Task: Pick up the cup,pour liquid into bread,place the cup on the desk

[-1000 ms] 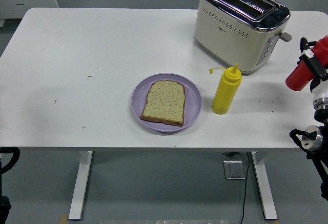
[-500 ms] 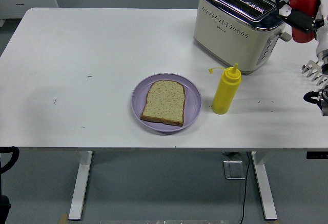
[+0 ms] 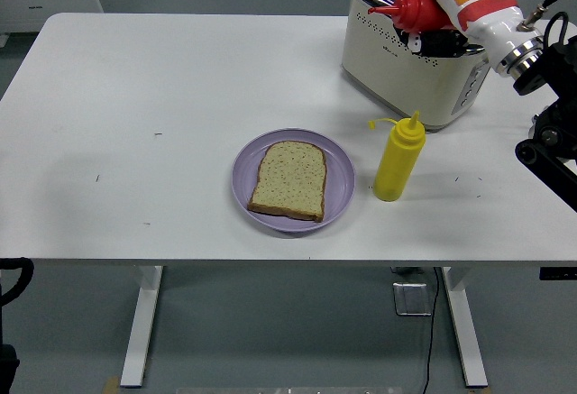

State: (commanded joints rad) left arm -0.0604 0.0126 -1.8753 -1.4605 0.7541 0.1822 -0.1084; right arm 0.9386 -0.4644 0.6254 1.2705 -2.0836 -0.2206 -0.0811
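A slice of bread (image 3: 288, 179) lies on a purple plate (image 3: 336, 155) at the table's middle. My right hand (image 3: 444, 17) comes in from the upper right, shut on a red squeeze bottle (image 3: 415, 7). The bottle is tipped over with its nozzle pointing left, held in the air in front of the toaster (image 3: 397, 60), up and to the right of the bread. A yellow squeeze bottle (image 3: 398, 159) stands upright just right of the plate. No cup is in view. Only a bit of my left arm (image 3: 11, 281) shows at the lower left edge, its hand hidden.
The cream and chrome toaster takes up the back right of the white table (image 3: 135, 123). A black cable runs behind it. The yellow bottle's open cap sticks out to its left.
My right hand has carried the red bottle up from the right edge and leftward, over the toaster, tipping it from upright onto its side with the nozzle pointing left.
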